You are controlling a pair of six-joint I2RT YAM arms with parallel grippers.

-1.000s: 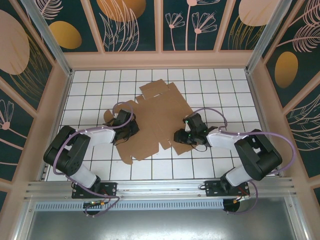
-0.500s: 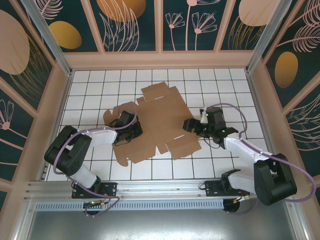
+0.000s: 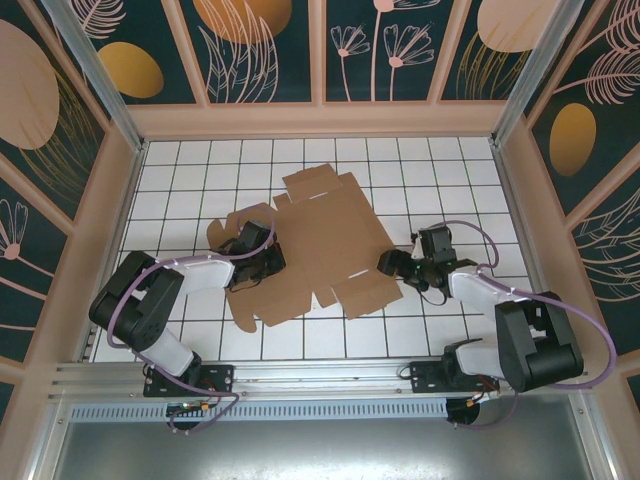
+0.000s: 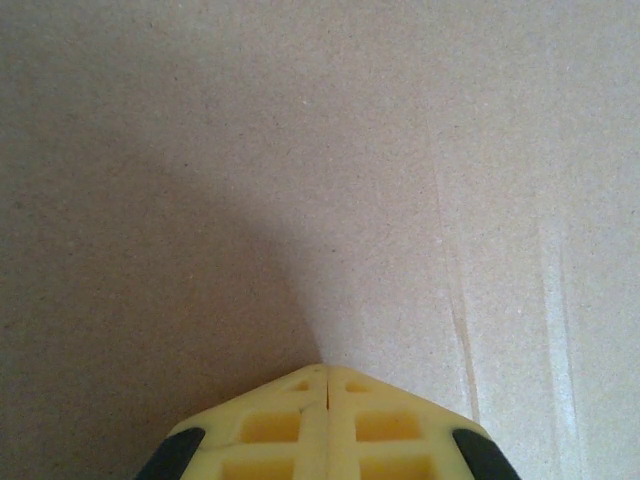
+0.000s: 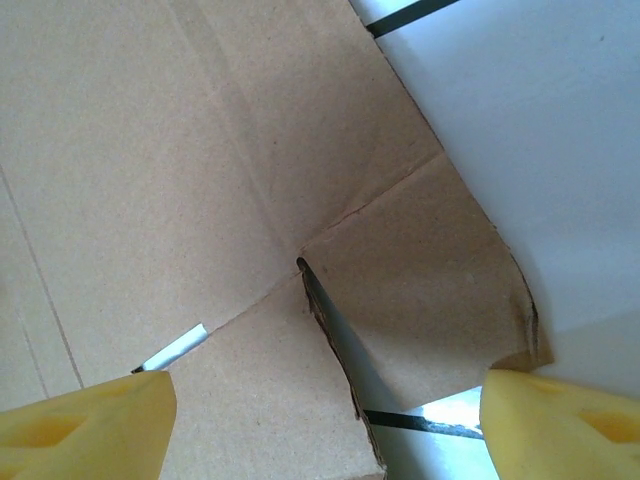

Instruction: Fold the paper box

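Box: flat unfolded sheet on the surface between the arms; left fingers shut, empty, seemingly pressing its left part; right fingers wide, empty, over the right corner flap; advised: pin left, take flap by its edge, fold along crease.

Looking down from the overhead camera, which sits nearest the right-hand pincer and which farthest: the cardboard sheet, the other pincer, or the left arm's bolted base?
Measured from the right pincer in the top view:
1. Paper box: its right edge lies just beside the pincer.
2. Left pincer: across the sheet, on its left part.
3. Left arm's base: farthest, at the near left corner.
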